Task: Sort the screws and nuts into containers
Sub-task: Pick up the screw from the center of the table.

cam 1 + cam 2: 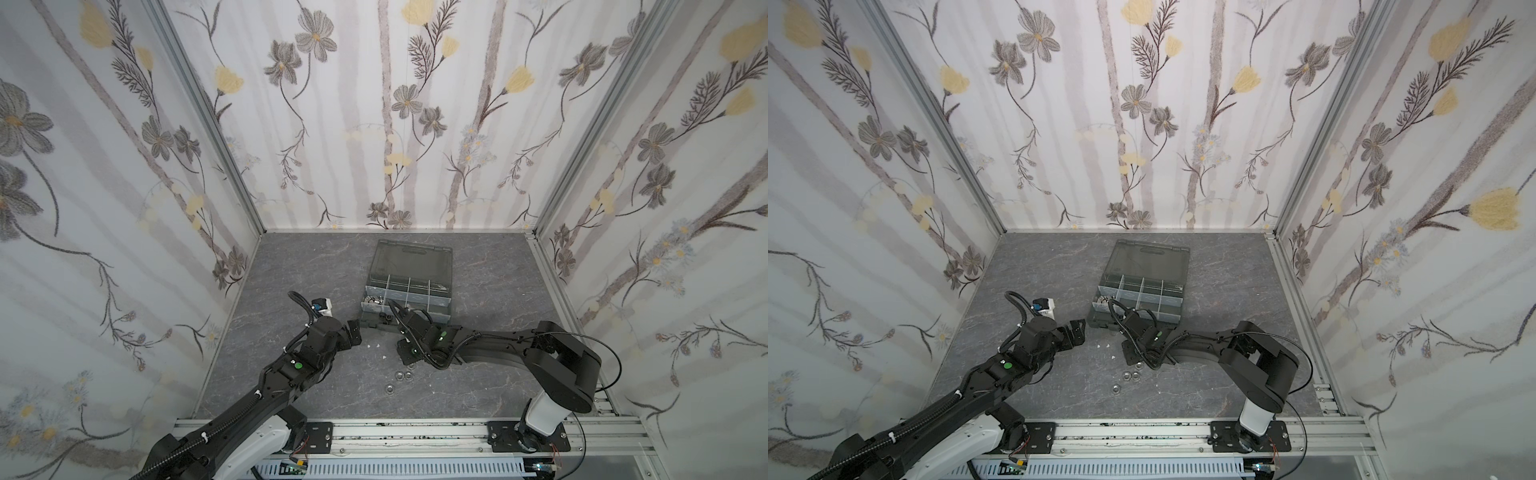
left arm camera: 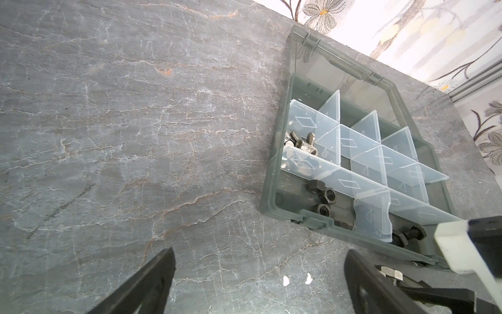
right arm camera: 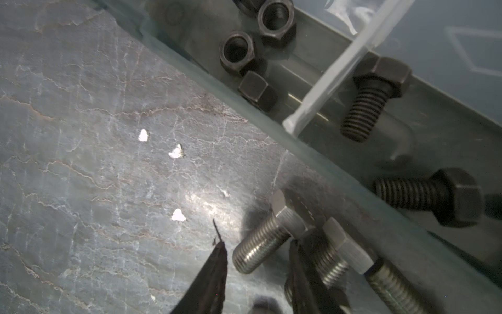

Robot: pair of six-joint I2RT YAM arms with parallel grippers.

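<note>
My right claw (image 3: 258, 244), standing apart, is straddling a silver screw (image 3: 271, 231). It is lying mid-surface beside the case (image 3: 326, 170); I am aiming to pinch its shaft squarely, avoiding the neighbouring screw (image 3: 336, 252).

High stereo pair; wrists near containers (image 2: 271, 174)

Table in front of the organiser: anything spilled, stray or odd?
Yes. Three small white flecks lie on the table beside the case; they match no screw or nut, so they look like debris. Silver screws sit loose by the case's outer wall, and silver nuts lie scattered nearer the rail: unsorted, not damaged.
</note>
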